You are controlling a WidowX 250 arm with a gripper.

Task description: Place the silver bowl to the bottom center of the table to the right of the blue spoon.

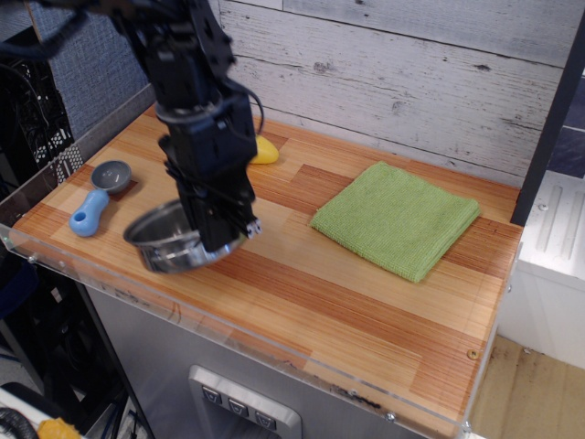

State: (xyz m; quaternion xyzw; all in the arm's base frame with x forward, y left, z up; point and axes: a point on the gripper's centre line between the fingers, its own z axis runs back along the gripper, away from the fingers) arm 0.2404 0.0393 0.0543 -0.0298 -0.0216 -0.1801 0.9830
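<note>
jaws: clamped on silver bowl (172, 240) rim | bowl: right of blue spoon (98, 196)

Whitewashed plank wall (411, 82) behind, blue fabric panel (101, 55) at left, light wood floor (530, 393) btm right.

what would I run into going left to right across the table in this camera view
blue spoon → silver bowl, held at its right rim by the gripper → green cloth. The yellow banana lies farther back, mostly hidden behind the arm, so I leave it out of the order.
</note>
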